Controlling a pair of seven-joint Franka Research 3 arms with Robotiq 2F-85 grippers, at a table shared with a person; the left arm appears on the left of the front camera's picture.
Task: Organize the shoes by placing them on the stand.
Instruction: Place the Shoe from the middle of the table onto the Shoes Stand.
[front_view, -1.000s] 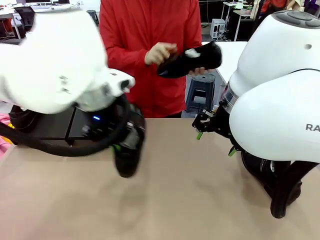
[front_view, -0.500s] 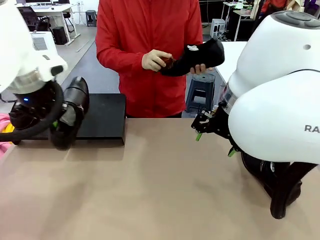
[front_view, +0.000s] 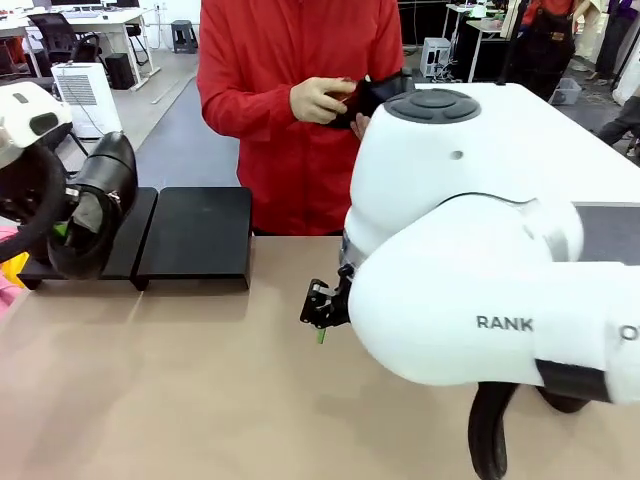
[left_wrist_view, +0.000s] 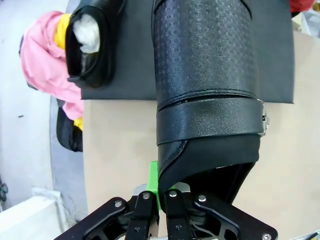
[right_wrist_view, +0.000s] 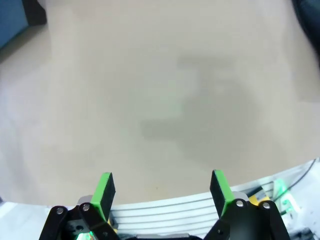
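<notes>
My left gripper (front_view: 70, 228) is shut on the heel rim of a glossy black shoe (front_view: 97, 198), held tilted over the left panel of the stand (front_view: 195, 232). In the left wrist view that shoe (left_wrist_view: 205, 75) hangs from the gripper (left_wrist_view: 160, 186) above the black stand (left_wrist_view: 131, 75). A second shoe (left_wrist_view: 92, 40) with a pale lining lies at the stand's left end. My right gripper (front_view: 322, 315) hovers low over mid-table; its green pads (right_wrist_view: 106, 189) stand wide apart with nothing between them. The person in red holds another black shoe (front_view: 375, 93) in both hands at chest height.
A pink cloth (left_wrist_view: 44, 55) lies off the table's edge beside the stand. My right arm's bulky white links (front_view: 470, 250) take up the right half of the front view. Bare tan tabletop (front_view: 180, 380) stretches in front of the stand.
My left arm has swung left with the shoe, from mid-table to over the stand's left panel. My right arm has shifted toward the middle. The person still handles a shoe.
</notes>
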